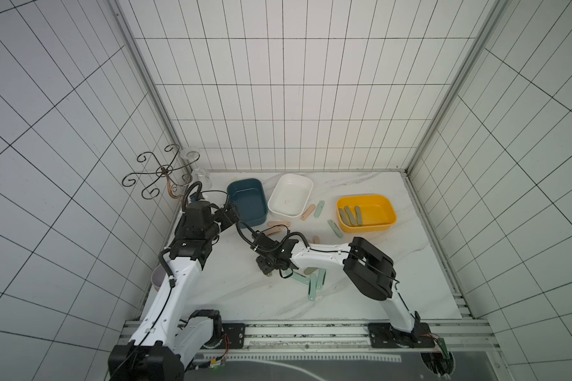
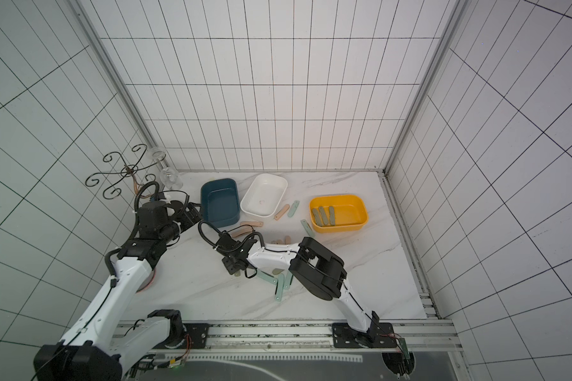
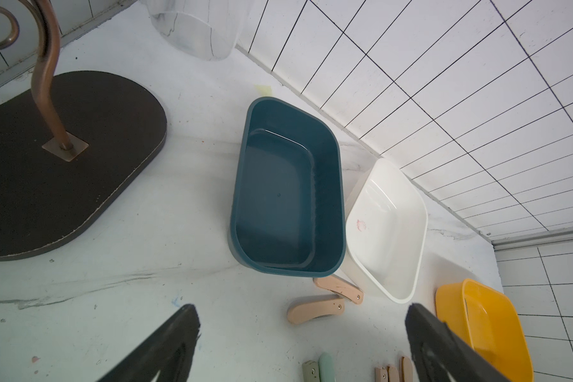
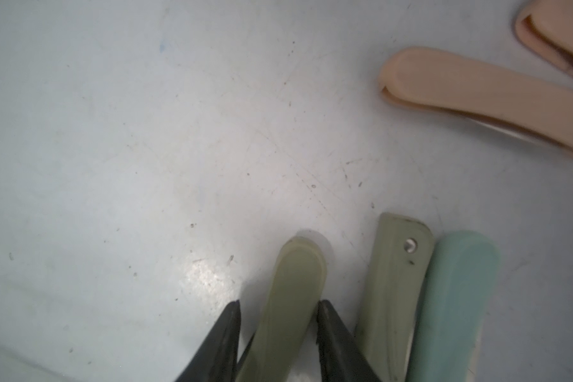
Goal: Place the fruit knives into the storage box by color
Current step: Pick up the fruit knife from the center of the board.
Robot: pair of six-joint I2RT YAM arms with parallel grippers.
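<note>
The right pincer [image 4: 278, 316] sits low over the white marble bench [image 4: 146, 165], its two black fingers [image 4: 331, 340] straddling one olive-grey folded fruit knife [image 4: 295, 277], though I cannot tell whether they pinch it. Just beside that pincer lie a second olive-grey knife [image 4: 394, 281] and one mint-green knife [image 4: 454, 297], with two peach-pink knives [image 4: 477, 92] farther off. Well away from it, three olive-grey knives [image 1: 351, 216] lie in one yellow plastic storage box [image 1: 367, 228], beside one dark blue box [image 1: 246, 204] and one white box [image 1: 291, 194], and the left pincer [image 3: 301, 311] hangs spread by the blue box.
</note>
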